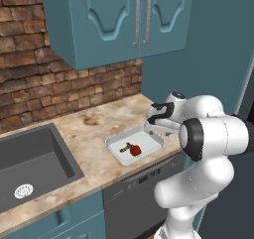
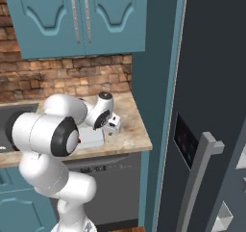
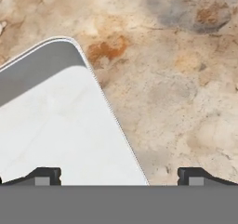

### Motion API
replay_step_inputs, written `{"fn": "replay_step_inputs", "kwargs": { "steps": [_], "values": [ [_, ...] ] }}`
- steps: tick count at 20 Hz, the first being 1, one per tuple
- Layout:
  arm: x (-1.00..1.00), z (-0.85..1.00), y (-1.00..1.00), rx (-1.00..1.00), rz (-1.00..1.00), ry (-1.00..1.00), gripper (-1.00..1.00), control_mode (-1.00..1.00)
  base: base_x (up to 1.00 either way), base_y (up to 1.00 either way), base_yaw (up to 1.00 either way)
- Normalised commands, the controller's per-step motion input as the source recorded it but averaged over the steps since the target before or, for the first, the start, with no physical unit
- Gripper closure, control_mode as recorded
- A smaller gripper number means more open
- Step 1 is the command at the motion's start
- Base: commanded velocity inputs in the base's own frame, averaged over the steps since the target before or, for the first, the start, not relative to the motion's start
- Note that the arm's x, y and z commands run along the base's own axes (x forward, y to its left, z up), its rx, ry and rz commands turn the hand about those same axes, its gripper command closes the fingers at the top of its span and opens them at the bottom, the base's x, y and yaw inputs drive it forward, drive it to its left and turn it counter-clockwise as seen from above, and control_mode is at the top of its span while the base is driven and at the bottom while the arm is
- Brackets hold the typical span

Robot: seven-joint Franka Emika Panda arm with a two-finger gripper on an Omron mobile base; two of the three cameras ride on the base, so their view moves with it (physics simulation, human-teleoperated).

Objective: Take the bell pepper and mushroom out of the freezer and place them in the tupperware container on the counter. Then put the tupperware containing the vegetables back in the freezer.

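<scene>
On the marbled worktop [image 1: 94,121], the bell pepper [image 1: 135,150] and mushroom [image 1: 126,147] already lie in the tupperware container [image 1: 149,135]. Released and spread wide, the tool [image 3: 118,179] straddles one tray wall, seemingly ready to grip; the return to the freezer [image 2: 206,86] remains.
</scene>
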Motion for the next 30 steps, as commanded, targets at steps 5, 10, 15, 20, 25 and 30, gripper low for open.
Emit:
{"fn": "replay_step_inputs", "kwargs": {
  "steps": [5, 10, 15, 20, 25, 30],
  "values": [
    [0.07, -0.29, 0.00, 0.00, 0.04, 0.00, -1.00, -1.00, 0.00, 0.00, 0.00],
    [0.10, -0.22, 0.00, 0.00, 0.04, 0.00, -1.00, -1.00, 0.00, 0.00, 0.00],
    [0.09, -0.21, 0.00, 0.00, 0.04, 0.00, -1.00, -1.00, 0.00, 0.00, 0.00],
    [0.04, -0.26, 0.11, -0.01, 0.05, 0.01, 1.00, -1.00, 0.00, 0.00, 0.00],
    [0.00, -0.11, 0.17, -0.03, 0.03, 0.00, 1.00, -1.00, 0.00, 0.00, 0.00],
    [-0.08, 0.01, 0.18, -0.06, 0.00, 0.00, 1.00, -1.00, 0.00, 0.00, 0.00]
  ]
}}
